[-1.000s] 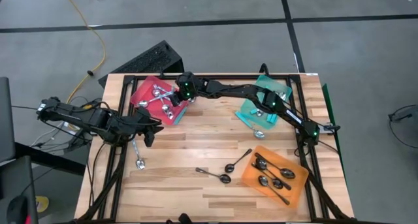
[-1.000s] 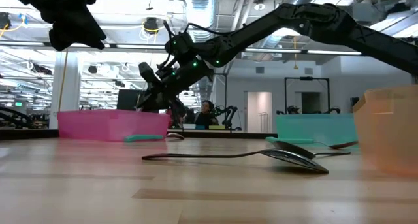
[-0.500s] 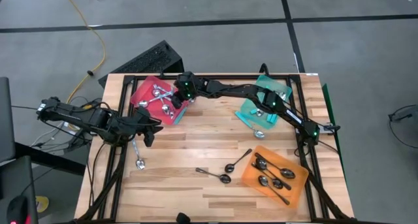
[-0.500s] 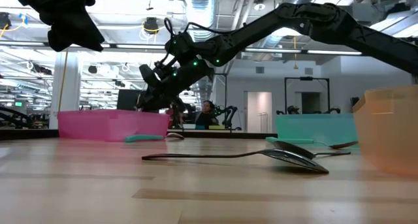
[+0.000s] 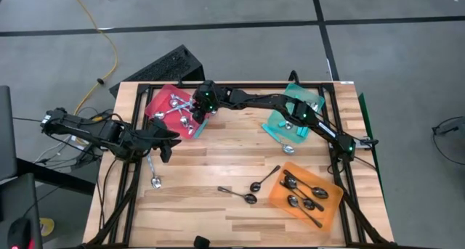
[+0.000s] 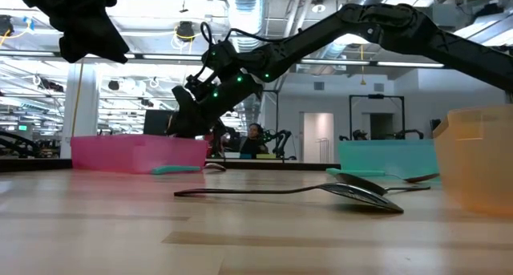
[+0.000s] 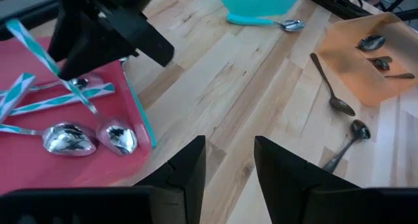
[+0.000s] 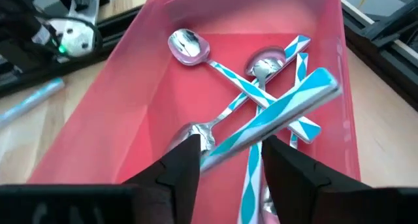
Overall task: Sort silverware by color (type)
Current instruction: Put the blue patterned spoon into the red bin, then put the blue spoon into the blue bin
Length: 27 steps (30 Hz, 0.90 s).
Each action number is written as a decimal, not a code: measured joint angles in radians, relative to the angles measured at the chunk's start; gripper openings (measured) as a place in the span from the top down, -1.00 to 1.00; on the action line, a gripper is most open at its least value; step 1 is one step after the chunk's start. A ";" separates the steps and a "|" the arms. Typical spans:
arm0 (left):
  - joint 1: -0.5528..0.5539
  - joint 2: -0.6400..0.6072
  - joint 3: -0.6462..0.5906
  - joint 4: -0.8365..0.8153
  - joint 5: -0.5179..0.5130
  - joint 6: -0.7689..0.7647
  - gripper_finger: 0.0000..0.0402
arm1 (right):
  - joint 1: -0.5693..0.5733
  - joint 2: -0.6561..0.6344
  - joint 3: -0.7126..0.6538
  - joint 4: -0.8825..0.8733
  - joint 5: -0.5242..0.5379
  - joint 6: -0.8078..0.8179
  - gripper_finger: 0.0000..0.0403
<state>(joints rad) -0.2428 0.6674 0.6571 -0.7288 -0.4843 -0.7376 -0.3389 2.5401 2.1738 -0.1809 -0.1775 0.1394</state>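
Over the red tray [image 5: 161,104], your right end effector [image 8: 230,160] stood parted around a teal-handled spoon [image 8: 277,115]. Your left end effector [image 7: 228,160] hung empty, fingers parted, above the counter [image 5: 218,151] beside it.

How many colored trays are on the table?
3, seen from above: the red tray upper left, the teal tray upper right, the orange tray lower right.

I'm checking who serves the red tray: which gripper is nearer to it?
Right. The right gripper hangs over the red tray, a teal-handled spoon between its opened fingers. The left gripper waits beside the tray's near edge, over bare table.
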 joint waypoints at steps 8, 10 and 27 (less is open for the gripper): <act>0.000 0.000 0.000 0.000 -0.028 0.000 0.43 | 0.001 0.000 0.000 -0.010 0.001 -0.046 0.07; 0.000 0.000 0.000 0.000 -0.028 0.000 0.43 | 0.001 0.000 0.000 -0.014 0.001 -0.044 0.08; 0.000 0.000 0.000 -0.060 0.131 0.083 0.43 | -0.052 -0.300 -0.002 -0.329 -0.005 -0.203 0.10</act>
<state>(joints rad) -0.2428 0.6674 0.6571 -0.7884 -0.3528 -0.6543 -0.3909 2.2398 2.1720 -0.5096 -0.1821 -0.0636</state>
